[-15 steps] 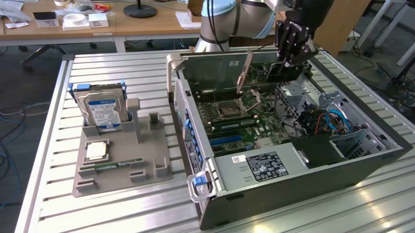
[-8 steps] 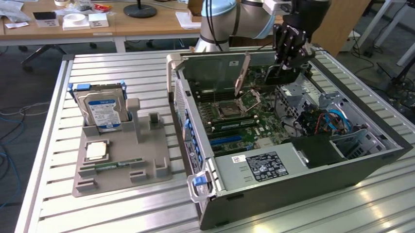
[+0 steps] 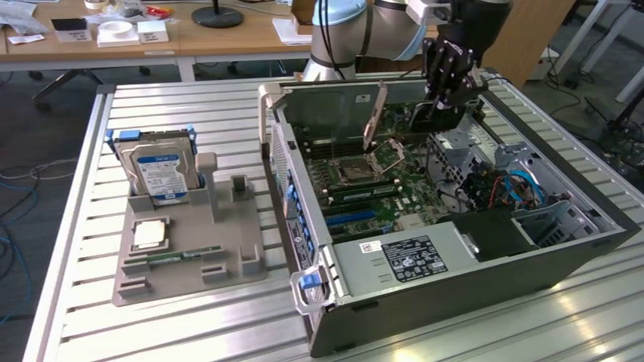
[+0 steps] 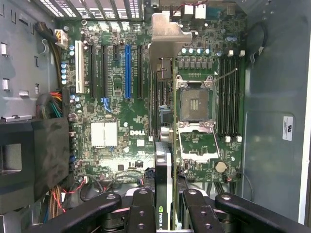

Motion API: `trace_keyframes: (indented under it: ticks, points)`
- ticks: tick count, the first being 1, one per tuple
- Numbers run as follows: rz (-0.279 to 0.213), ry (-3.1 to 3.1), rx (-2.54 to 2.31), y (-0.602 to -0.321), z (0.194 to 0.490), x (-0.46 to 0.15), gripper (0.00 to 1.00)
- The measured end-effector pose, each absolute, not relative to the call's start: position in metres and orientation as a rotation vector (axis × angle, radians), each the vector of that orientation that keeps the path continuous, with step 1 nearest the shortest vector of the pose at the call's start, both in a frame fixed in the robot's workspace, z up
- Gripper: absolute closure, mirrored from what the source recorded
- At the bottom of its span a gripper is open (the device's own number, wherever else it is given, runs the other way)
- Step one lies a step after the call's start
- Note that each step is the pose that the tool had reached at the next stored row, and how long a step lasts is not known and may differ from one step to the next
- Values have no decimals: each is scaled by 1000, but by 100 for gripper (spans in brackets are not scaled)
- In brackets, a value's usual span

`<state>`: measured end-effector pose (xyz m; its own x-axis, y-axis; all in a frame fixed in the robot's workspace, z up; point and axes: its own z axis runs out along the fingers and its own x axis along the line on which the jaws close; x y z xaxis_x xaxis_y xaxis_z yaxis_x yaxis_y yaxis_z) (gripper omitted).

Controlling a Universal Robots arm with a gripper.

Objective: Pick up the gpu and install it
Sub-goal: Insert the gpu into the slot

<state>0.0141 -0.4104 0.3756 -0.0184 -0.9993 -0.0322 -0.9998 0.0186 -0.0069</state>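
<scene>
My gripper hangs over the open computer case, shut on the gpu. In the wrist view the gpu is seen edge-on between my black fingers, with its green board edge, black cooler and a logo near my gripper. Its silver bracket points at the case's rear slots. The card hovers above the motherboard, between the blue expansion slot and the open processor socket. I cannot tell whether it touches the board.
A grey holder tray lies at the exterior view's left, with a silver hard drive, a memory stick and a small square chip. Inside the case are a black shroud, cable bundles and memory slots.
</scene>
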Motion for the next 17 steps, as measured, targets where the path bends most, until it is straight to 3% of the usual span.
trace_keyframes:
  ticks: [17]
  points:
    - [27, 2217, -2186, -417, 366, 1, 73]
